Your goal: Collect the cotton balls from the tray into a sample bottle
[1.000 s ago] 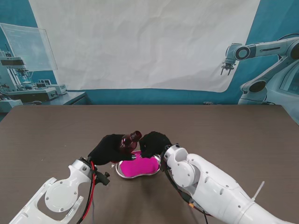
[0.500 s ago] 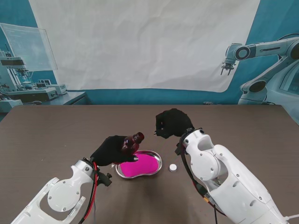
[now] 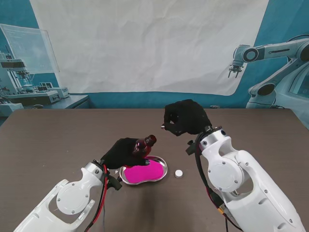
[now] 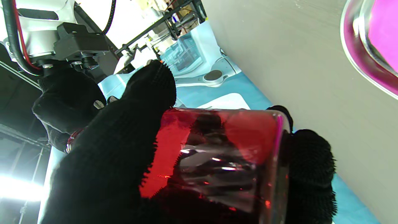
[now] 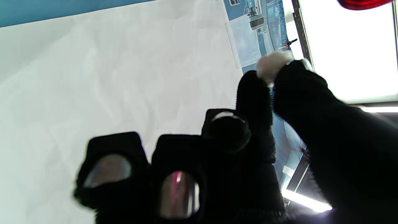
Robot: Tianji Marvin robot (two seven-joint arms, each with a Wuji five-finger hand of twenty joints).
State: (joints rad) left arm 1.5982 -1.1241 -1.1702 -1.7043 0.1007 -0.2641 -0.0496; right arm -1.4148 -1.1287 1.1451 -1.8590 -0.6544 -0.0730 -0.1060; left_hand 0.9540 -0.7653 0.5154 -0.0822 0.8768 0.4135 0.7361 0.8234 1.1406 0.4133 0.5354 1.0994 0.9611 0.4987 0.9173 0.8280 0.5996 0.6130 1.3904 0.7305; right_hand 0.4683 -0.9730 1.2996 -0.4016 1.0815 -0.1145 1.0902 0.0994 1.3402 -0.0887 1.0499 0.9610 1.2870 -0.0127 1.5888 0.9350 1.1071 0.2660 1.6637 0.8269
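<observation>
Dark brown table (image 3: pixel 58 130) fills the stand's view, with a white sheet (image 3: pixel 145 43) hanging behind it. On the left, the left hand (image 3: pixel 126 152), in a black glove, is closed around a red sample bottle (image 3: pixel 145 144) and holds it over the left end of the tray (image 3: pixel 163 171). The bottle is tilted, its long axis leaning away from me and to the right, neck uppermost. The left wrist view alone shows the fingers (image 4: pixel 124 130) wrapping the bottle's clear red wall (image 4: pixel 217 146). The tray lies flat, pink inside. Just to its right a small white round thing (image 3: pixel 178 173) lies on the table. Farther right, the right hand (image 3: pixel 186 117) is raised, well apart from the tray, fingers curled. The right wrist view shows a white cotton ball (image 5: pixel 271 64) pinched between thumb and fingertip.
</observation>
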